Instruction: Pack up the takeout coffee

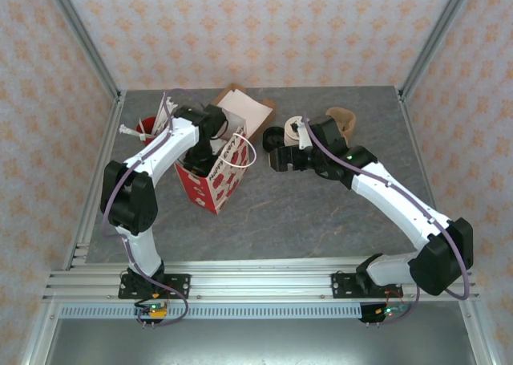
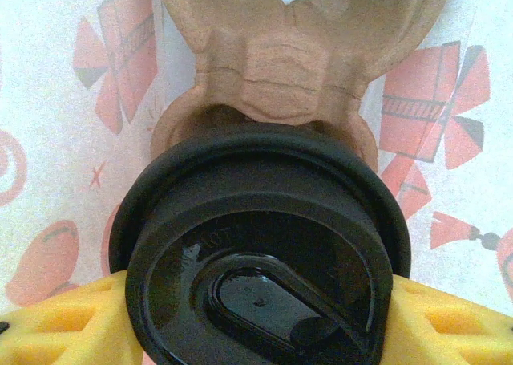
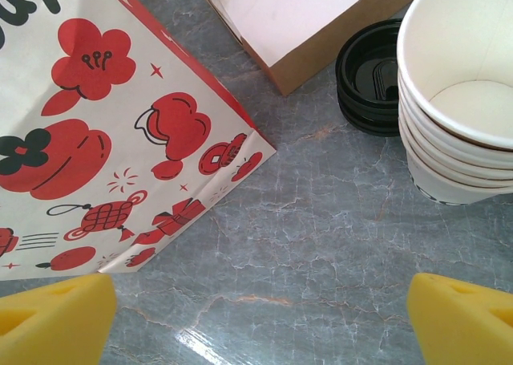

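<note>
Takeout coffee [image 2: 260, 253] between the left jaws

Raised lettering runs in an arc across the black lid of the takeout coffee [image 2: 256, 221], seen from the left wrist. It is faint: a few letters look like "HOT", but that reading is unsure, and the letters beside them cannot be made out.

In the top view, the paper bag [image 1: 210, 179] carries a line of lettering along the upper edge of its side, too small to read. From the right wrist, the same bag [image 3: 104, 124] shows parts of large black letters at the top left, cut by the edge of the picture, and they give no readable word. Below them the print is red pictures: flowers, lanterns, a teapot.
</note>
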Robot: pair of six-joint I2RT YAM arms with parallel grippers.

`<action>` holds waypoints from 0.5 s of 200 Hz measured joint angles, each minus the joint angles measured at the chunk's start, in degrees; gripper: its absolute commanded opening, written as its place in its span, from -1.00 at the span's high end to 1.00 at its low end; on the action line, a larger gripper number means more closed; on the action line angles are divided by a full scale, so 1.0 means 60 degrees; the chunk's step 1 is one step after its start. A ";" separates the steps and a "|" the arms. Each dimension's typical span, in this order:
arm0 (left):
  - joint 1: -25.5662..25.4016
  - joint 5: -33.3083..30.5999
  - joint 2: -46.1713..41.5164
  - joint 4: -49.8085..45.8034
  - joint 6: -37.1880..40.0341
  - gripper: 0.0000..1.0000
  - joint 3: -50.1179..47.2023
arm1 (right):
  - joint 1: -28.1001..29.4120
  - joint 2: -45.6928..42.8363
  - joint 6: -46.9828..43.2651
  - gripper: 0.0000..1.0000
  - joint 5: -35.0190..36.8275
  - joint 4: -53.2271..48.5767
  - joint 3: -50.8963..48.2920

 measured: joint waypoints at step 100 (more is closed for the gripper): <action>0.0000 -0.0004 0.0186 0.0153 -0.0007 0.11 -0.0073 | 0.0000 0.0000 0.0004 -0.88 0.0000 -0.0004 0.0000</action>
